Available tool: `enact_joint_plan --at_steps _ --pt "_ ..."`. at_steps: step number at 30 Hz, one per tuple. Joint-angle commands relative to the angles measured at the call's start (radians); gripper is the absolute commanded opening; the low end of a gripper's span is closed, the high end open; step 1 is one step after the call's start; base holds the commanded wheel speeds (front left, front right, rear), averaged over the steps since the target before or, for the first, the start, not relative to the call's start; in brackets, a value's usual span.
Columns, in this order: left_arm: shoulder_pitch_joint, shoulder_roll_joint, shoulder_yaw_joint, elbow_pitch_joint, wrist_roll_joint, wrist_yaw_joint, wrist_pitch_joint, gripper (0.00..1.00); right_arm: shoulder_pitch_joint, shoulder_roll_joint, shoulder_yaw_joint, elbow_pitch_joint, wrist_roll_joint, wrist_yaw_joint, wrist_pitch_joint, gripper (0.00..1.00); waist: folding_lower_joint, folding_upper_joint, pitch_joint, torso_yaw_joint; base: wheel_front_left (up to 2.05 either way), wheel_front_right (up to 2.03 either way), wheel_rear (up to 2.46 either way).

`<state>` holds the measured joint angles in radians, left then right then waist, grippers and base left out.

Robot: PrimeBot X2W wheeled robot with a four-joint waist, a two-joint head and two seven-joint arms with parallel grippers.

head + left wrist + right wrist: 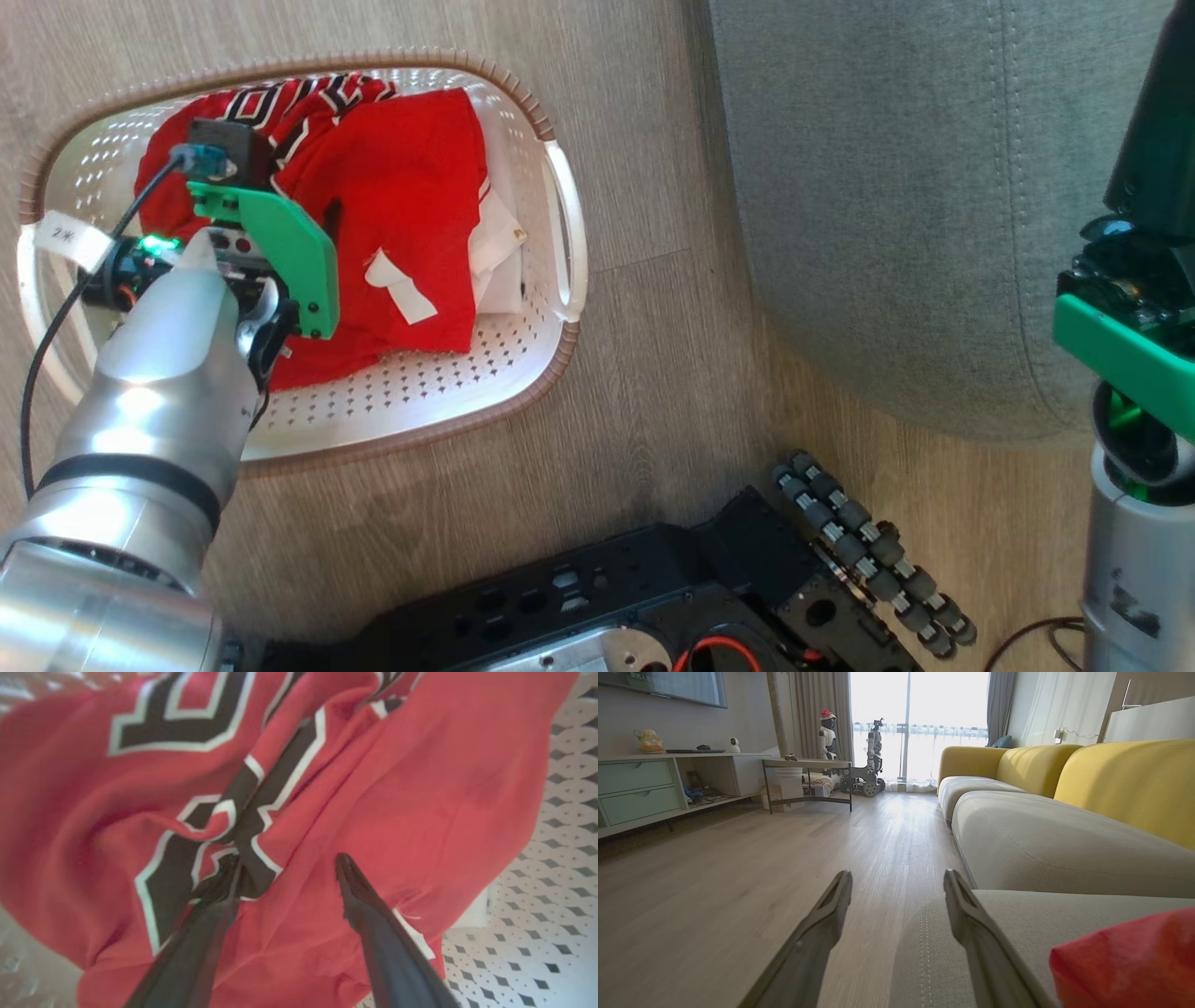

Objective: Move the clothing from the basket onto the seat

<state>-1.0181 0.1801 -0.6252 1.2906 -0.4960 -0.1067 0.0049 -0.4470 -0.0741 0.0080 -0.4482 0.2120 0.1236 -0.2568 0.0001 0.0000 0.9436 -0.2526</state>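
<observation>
The white basket [560, 215] stands on the floor at the left. It holds the clothing: a plain red shirt [411, 187] with a white tag, and a numbered red jersey [299, 103] behind it. My left arm's wrist [271, 252] hangs over the basket, hiding its fingers. In the left wrist view my left gripper [287, 863] is open, both tips against the jersey [187, 788], nothing gripped. The grey seat [887, 187] fills the upper right. My right gripper [897, 876] is open and empty over the seat's corner [934, 952]. A red garment [1125, 961] lies on the seat.
My black base [607, 597] and a roller wheel [868, 551] sit at the bottom. A strip of wood floor [653, 355] separates basket and seat. Yellow backrests [1125, 779] line the sofa. A low cabinet [640, 788] and a small table [808, 765] stand far off.
</observation>
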Motion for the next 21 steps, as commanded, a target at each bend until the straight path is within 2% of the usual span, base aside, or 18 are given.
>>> enact_joint_plan --at_steps 1,2,4,5,14,21 --pt "0.016 0.028 0.007 -0.004 0.005 -0.004 0.014 1.0 0.014 0.008 0.017 -0.033 -0.005 0.007 -0.005 1.0 -0.0001 0.0 0.0 -0.001 0.0 0.0 0.0" --pt "0.014 0.029 0.005 -0.004 0.005 -0.006 0.011 0.83 0.014 0.008 0.016 -0.033 -0.005 0.007 -0.005 1.0 -0.0001 0.0 0.0 -0.002 0.0 0.0 0.0" --pt "0.008 0.03 0.001 -0.003 0.004 -0.008 0.002 0.02 0.013 0.01 0.016 -0.031 -0.005 0.007 -0.005 1.0 -0.0001 0.0 -0.001 -0.002 0.0 0.0 0.0" --pt "0.005 0.031 0.0 -0.003 0.003 -0.009 -0.006 0.0 0.013 0.011 0.016 -0.03 -0.005 0.007 -0.005 1.0 -0.0001 0.0 -0.002 -0.002 0.0 0.0 0.0" --pt "0.001 0.023 -0.016 -0.002 -0.007 -0.019 -0.055 0.0 0.01 0.015 0.019 -0.017 -0.011 0.007 -0.005 1.0 -0.0001 0.0 -0.029 0.011 0.0 0.0 0.0" --pt "0.044 0.003 -0.029 -0.002 -0.026 -0.023 -0.111 0.0 0.009 0.009 0.021 0.012 -0.012 0.007 -0.005 1.0 -0.0001 0.0 -0.12 0.031 0.0 0.0 0.0"
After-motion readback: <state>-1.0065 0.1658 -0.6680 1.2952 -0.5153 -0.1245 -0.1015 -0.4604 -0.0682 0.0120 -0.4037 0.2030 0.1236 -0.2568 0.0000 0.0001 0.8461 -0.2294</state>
